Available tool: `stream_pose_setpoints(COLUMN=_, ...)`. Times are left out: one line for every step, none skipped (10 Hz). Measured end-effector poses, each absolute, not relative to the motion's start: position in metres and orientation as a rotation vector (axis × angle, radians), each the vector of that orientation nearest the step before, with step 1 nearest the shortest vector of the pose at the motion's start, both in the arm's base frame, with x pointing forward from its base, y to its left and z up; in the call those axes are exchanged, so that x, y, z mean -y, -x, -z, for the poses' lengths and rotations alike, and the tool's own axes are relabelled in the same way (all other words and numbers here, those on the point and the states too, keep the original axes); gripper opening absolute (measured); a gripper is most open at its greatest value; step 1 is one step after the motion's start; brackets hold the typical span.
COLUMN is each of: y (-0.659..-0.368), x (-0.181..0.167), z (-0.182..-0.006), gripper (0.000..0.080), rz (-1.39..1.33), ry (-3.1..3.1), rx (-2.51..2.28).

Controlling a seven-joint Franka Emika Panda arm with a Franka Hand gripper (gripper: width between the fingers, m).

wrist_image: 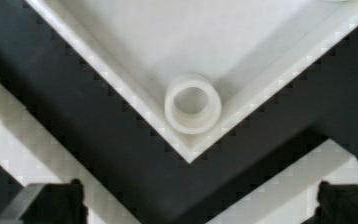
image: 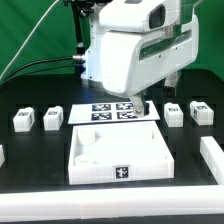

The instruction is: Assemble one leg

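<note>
My gripper (wrist_image: 197, 205) hung spread and empty near the tray (wrist_image: 247, 50) and its corner socket (wrist_image: 194, 103); a leg (image: 173, 113) lay nearby.

White arm casing (image: 125, 50); dark side panel (image: 165, 45); black cables (image: 45, 62); grey fingers (wrist_image: 43, 200).

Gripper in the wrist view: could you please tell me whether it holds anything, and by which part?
Nothing is held: the gripper is open and empty, over a corner of the tray.
</note>
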State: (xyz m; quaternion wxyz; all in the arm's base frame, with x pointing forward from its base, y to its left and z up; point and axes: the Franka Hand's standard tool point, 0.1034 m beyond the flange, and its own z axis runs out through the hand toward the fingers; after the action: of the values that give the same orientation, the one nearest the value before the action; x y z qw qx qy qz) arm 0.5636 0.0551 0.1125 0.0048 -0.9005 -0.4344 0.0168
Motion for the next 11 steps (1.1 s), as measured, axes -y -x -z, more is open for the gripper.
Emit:
stream_pose_setpoints(y=-0.5636, x=-0.0551, z=-0.1125, gripper=0.0649, rz=-0.053, ry=2.821, rx=1.361)
stream_pose_setpoints(y=-0.5636, x=-0.0551, z=-0.1125, gripper=0.0649, rz=-0.053, ry=2.821, rx=1.361)
stream_pose_setpoints(y=-0.5636, x=-0.0551, z=-0.1125, gripper=0.0649, rz=-0.053, ry=2.821, rx=1.361)
stream_pose_setpoints(y=-0.5635, x=-0.0551, z=-0.1124, gripper=0.0649, rz=-0.053, ry=2.82, rx=1.361)
stream_pose_setpoints(y=-0.5635, x=-0.0551, z=-0.1123, gripper=0.0649, rz=-0.053, ry=2.82, rx=1.361)
stream_pose_setpoints(y=-0.5634, x=-0.0551, z=-0.1122, gripper=0.0649, rz=-0.054, ry=2.82, rx=1.361)
stream_pose_setpoints(y=-0.5634, x=-0.0551, z=-0.1121, gripper=0.0649, rz=-0.054, ry=2.82, rx=1.36)
stream_pose_setpoints(y=-0.5634, x=-0.0551, z=-0.112, gripper=0.0649, rz=-0.054, ry=2.82, rx=1.36)
stream_pose_setpoints(y=-0.5633, x=-0.0551, z=-0.1119, gripper=0.0649, rz=-0.054, ry=2.82, rx=1.36)
stream_pose_setpoints(y=-0.5633, x=-0.0551, z=-0.1118, gripper=0.0649, rz=-0.054, ry=2.82, rx=1.36)
stream_pose_setpoints(y=-0.5633, x=-0.0551, z=-0.1118, gripper=0.0649, rz=-0.055, ry=2.82, rx=1.36)
